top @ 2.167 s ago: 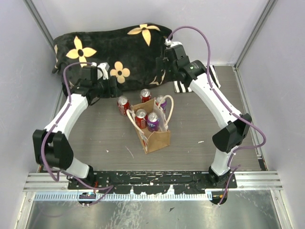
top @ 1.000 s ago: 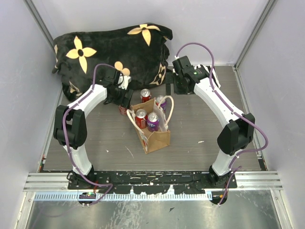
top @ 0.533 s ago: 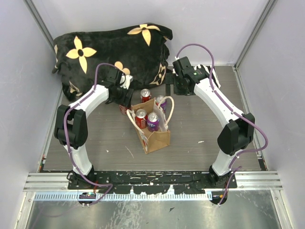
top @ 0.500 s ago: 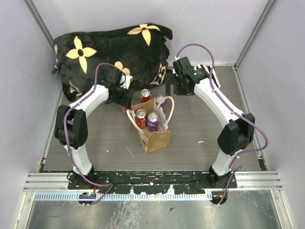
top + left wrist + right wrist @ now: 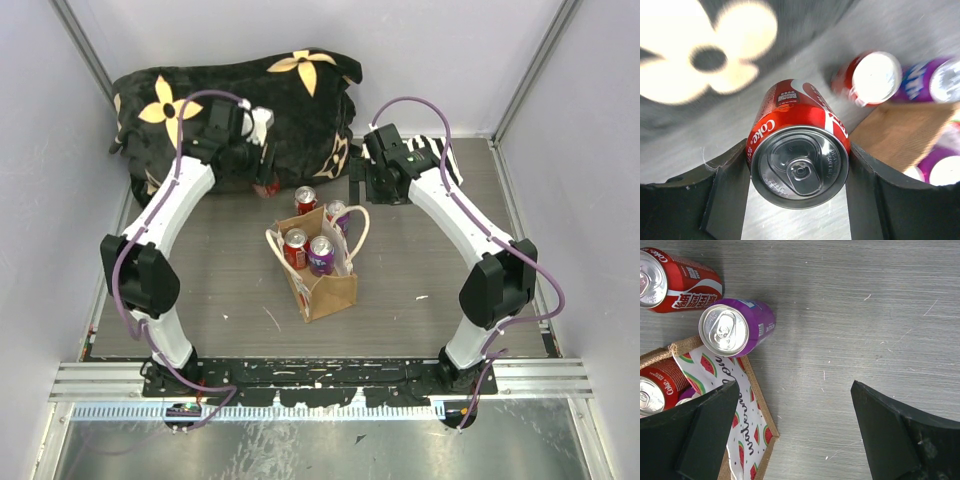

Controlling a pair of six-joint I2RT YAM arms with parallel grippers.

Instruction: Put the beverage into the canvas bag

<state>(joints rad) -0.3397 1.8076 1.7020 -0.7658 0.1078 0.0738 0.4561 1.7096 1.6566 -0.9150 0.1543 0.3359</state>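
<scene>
Jaws, left: left gripper (image 5: 798,197) clamped on both sides of a red aluminium Coke can (image 5: 799,150), apparently lifted off the grey wood-grain table (image 5: 440,260); upper left of the overhead view.
Jaws, right: right gripper (image 5: 795,435) wide apart, holding and touching nothing; upper right of centre.
Canvas bag: tan boxy fabric tote (image 5: 328,288), frame centre, upright, mouth open; red can (image 5: 295,243) and purple can (image 5: 321,250) inside.
Loose cans: second red can (image 5: 305,197) and second purple can (image 5: 337,212), just behind the bag.
Backdrop: black flower-print blanket (image 5: 250,90), top left.
Risk: little room left in the bag; the held can may land on the can tops, snag a cream loop handle (image 5: 358,222), tip the bag or knock over the loose cans.
</scene>
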